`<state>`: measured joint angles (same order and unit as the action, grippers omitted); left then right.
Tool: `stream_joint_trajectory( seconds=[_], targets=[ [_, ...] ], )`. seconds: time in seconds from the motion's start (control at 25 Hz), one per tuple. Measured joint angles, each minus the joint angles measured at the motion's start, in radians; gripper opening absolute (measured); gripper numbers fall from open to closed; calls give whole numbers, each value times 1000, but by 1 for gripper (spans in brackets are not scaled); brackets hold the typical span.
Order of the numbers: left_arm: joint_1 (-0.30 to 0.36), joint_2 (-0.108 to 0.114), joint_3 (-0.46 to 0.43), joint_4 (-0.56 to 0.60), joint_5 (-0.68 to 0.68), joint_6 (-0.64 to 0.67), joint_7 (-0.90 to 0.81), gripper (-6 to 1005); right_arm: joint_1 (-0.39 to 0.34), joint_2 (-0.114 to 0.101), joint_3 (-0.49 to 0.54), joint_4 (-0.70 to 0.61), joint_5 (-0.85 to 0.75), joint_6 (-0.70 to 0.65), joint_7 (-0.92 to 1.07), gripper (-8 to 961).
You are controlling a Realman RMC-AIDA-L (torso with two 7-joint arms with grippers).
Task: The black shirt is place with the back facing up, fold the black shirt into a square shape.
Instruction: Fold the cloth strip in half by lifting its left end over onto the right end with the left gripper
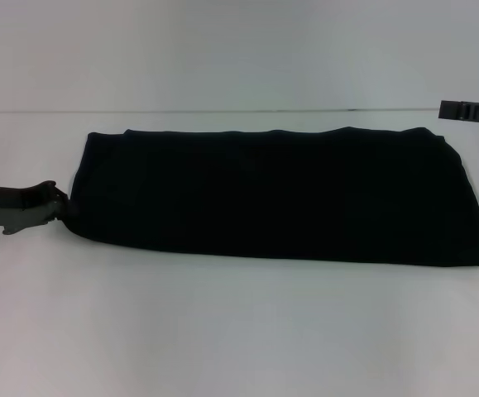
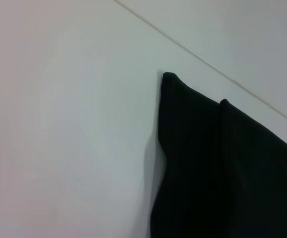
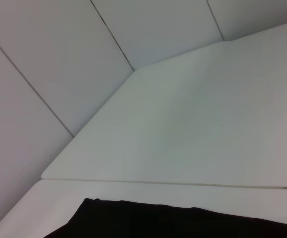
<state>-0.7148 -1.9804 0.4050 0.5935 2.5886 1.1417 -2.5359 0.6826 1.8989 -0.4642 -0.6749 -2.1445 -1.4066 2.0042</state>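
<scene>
The black shirt (image 1: pixel 276 197) lies across the middle of the white bench (image 1: pixel 239 331) as a long band running left to right, already doubled lengthwise, with layered edges showing along its far side. The left gripper (image 1: pixel 57 205) sits low at the shirt's left end, and its jaws are closing on the near-left corner, where the cloth bunches slightly against them. The left wrist view shows that end of the shirt (image 2: pixel 217 168) with two stacked edges and a small fold near its far corner. The right gripper (image 1: pixel 471 111) hangs at the far right, above and just beyond the shirt's far-right corner, apart from the cloth; whether its jaws are wide or narrow cannot be told. The right wrist view shows only a strip of the shirt (image 3: pixel 183 223) below it. The remaining work appears to be carrying one end over the other to shorten the band into a square. The risk is that a grip on one corner alone catches only the top layer, so the layers slide apart, or that the far-left corner lags and the fold lands skewed.
</scene>
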Motion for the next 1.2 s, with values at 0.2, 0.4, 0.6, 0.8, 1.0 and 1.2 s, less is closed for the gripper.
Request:
stream_joint_trajectory(
  seconds=[0.2,0.4,0.6,0.8,1.0,1.2],
  targets=[
    [4,0,1,6,1,-1,13,36,0,3,0,2,0,2,-1,931],
    [10,0,1,7,4,1,27,47,1,12,1,3,0,5,-1,931],
    [35,0,-1,37,5,13,36,59,5,25,1,3,0,24,-8,931],
    [122,4,-10,155,6,49,41,70,15,32,-5,19,32,54,-9,931],
    [184,20,-70,247,6,100,54,82,33,49,-1,29,53,69,-10,929],
    [180,46,-176,292,-73,263,116,93,37,62,-2,30,70,91,-21,930]
  ],
)
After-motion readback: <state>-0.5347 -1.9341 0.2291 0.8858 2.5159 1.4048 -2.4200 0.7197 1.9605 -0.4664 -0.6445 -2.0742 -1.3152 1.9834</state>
